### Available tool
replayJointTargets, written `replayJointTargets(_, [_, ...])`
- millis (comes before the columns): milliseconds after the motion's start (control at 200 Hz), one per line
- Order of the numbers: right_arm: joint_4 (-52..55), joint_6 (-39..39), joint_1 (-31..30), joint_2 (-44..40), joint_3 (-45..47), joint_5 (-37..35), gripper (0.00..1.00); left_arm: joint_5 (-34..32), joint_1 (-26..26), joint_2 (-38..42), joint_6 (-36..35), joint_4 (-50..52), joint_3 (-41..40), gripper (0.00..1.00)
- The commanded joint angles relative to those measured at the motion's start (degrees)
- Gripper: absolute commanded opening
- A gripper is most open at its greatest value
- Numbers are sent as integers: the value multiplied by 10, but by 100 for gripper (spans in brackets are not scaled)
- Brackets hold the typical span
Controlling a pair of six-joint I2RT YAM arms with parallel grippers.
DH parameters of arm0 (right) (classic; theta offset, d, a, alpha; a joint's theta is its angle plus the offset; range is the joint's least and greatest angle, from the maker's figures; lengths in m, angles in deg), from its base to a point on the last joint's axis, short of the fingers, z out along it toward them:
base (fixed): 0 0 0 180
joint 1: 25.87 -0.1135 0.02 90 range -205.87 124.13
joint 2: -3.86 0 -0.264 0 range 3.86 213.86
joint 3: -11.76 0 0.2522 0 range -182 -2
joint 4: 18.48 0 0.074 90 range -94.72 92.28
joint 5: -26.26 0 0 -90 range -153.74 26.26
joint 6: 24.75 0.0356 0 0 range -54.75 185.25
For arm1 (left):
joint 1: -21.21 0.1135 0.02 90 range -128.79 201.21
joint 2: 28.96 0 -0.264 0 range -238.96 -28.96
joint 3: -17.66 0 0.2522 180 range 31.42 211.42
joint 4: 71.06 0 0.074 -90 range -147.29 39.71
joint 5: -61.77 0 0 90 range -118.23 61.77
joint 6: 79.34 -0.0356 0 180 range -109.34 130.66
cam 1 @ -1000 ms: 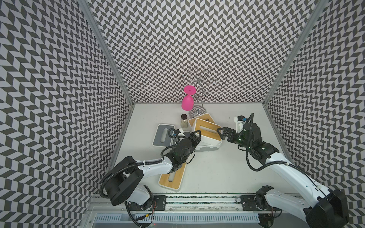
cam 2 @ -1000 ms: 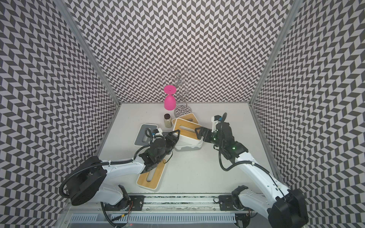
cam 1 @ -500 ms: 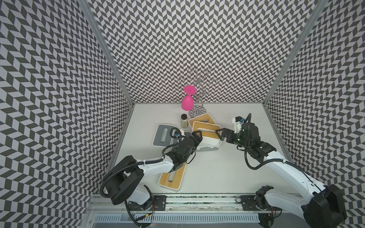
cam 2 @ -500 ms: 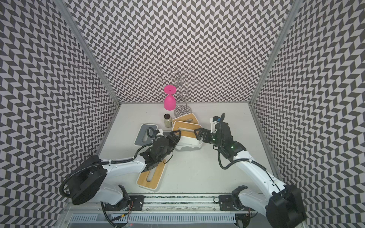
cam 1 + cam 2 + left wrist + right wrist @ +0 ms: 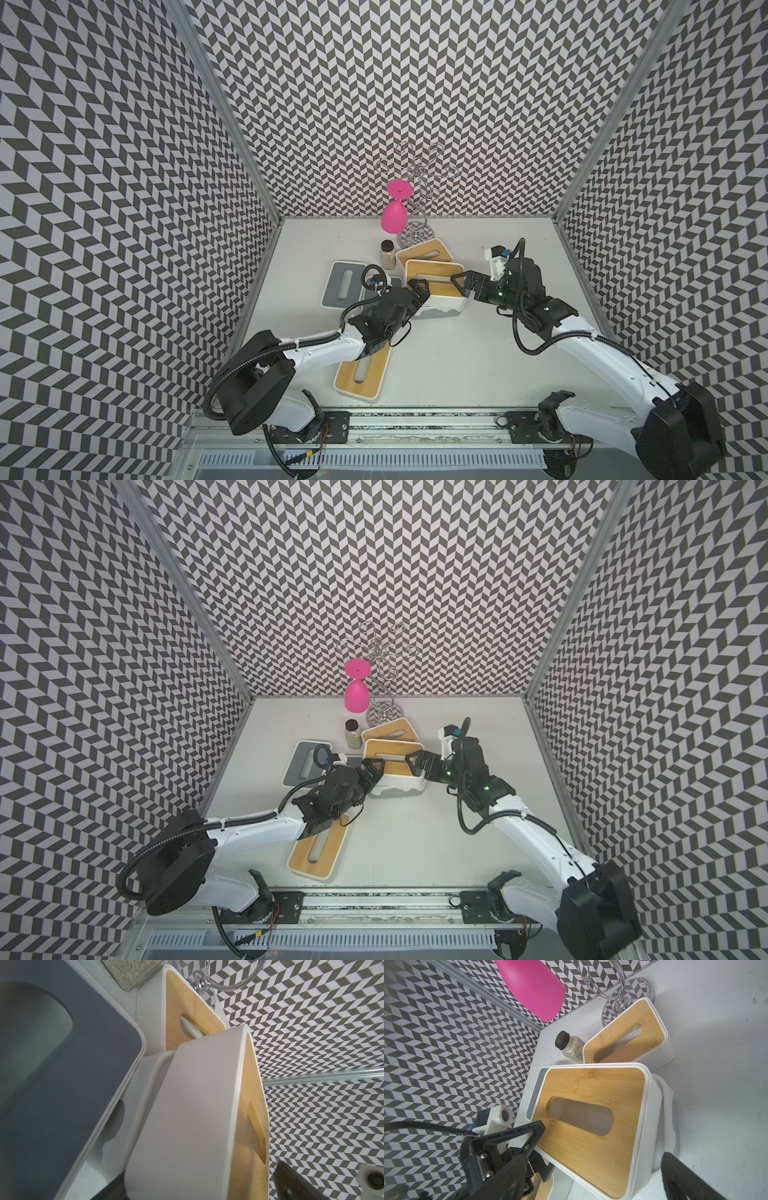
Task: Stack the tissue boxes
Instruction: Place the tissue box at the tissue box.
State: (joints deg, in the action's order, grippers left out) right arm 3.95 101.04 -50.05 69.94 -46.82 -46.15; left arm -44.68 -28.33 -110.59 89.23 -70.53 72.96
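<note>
- The left claw (image 5: 417,291) stands wide, its fingers spread at the end of the top bamboo-lidded box (image 5: 434,286) that faces the left arm.
- In the right wrist view one left finger (image 5: 529,1134) overlaps the edge of that lid. Whether it touches the lid cannot be told.
- The right claw (image 5: 462,286) is also spread wide at the opposite end of the same box. One triangular finger shows over the lid's corner and the other sits just outside the end wall. Contact cannot be told there either.
- The top bamboo-lidded box rests on the all-white box (image 5: 440,308) near the middle of the counter (image 5: 478,365). It does not sit square, and the white box's rim shows along one side.
- A rear bamboo-lidded box (image 5: 424,250) stands on the counter just behind this stack, turned at an angle to it.
- A front bamboo-lidded box (image 5: 353,382) lies flat near the counter's front edge, well apart from the stack and partly covered by the left arm.
- A grey-lidded box (image 5: 332,291) lies flat toward the left wall, slot up.
- A second grey lid (image 5: 62,1084) fills much of the left wrist view, close beside the all-white box.
- A small dark-capped jar (image 5: 387,254) stands upright between the grey-lidded box and the rear bamboo-lidded box.
- A pink goblet (image 5: 393,216) hangs upside down from a wire rack (image 5: 413,240) at the back wall.
</note>
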Motion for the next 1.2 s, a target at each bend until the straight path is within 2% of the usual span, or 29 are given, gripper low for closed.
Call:
replayJointTargets(0, [-24,-9,3,6,6,14,99,17,4,19,-17,90,36,100])
replayJointTargets(225, [-2,-16,3,7,-2,15,99,51,22,57,-27,136,18,100])
replayJointTargets(315, [1,-17,4,5,-1,9,99,46,31,85,-30,150,4,100])
replayJointTargets(481, [-3,-15,5,10,1,21,99,67,59,116,-83,135,0,100])
replayJointTargets(721, [-1,-21,5,25,-5,56,99,155,126,50,-255,111,69,99])
replayJointTargets(816, [-8,-16,5,37,-9,69,99,197,145,11,-293,106,94,100])
replayJointTargets(941, [-15,-13,5,54,-14,82,99,243,139,-18,-322,71,108,99])
replayJointTargets(1192, [-36,-4,4,73,-34,86,99,244,113,-43,-341,74,132,99])
